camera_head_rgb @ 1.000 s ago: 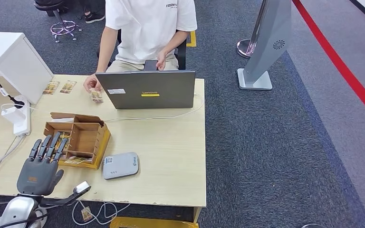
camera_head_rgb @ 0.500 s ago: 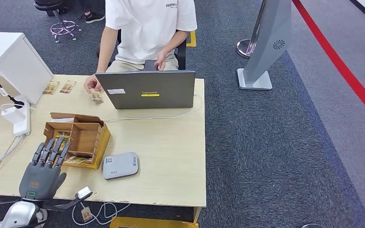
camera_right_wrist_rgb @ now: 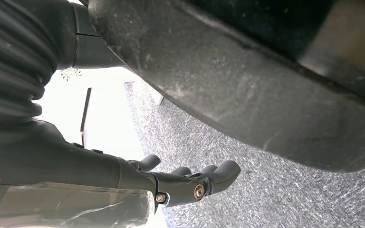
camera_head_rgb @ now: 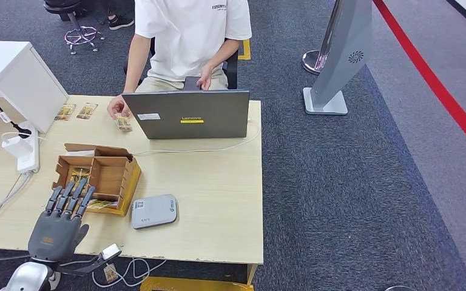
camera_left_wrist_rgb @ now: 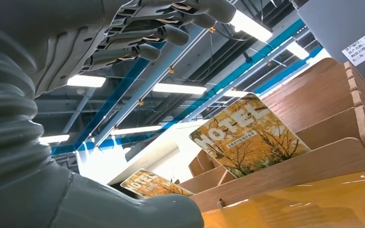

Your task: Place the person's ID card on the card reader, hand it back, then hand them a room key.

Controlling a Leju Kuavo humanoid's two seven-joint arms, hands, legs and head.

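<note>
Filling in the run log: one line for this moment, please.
left hand: open, fingers over card box | right hand: hanging, empty | card reader: bare

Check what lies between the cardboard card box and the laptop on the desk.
In the head view, bare desk top lies between the card box and the laptop, crossed only by a thin white cable.

"HOTEL" is printed on the autumn-leaf key card (camera_left_wrist_rgb: 248,134) standing in the wooden card box (camera_left_wrist_rgb: 313,161), at one o'clock from a second like card (camera_left_wrist_rgb: 152,184). The grey laptop lid (camera_head_rgb: 187,114) carries a "Lenovo" badge.
</note>
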